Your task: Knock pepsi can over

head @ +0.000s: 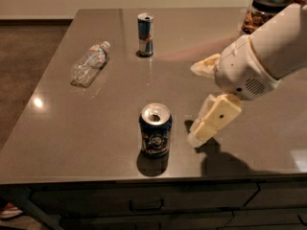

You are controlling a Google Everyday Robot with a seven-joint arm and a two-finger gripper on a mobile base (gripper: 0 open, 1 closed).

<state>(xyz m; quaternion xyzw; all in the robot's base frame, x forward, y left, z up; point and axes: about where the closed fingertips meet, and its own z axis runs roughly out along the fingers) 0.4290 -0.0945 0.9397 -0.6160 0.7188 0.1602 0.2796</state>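
Observation:
The pepsi can [155, 130] stands upright near the front edge of the grey table [96, 109]; it is short, dark blue, with a silver top and a round logo. My gripper [194, 104] comes in from the right on a white arm and sits just right of the can, a small gap apart. Its cream fingers are spread open, with one fingertip [197, 137] low beside the can and the other fingertip [199, 67] farther back. It holds nothing.
A taller slim blue-and-silver can [145, 34] stands at the back centre. A clear plastic water bottle [89, 63] lies on its side at the back left. A dark-lidded jar [265, 11] stands at the back right. Drawers run below the table's front edge.

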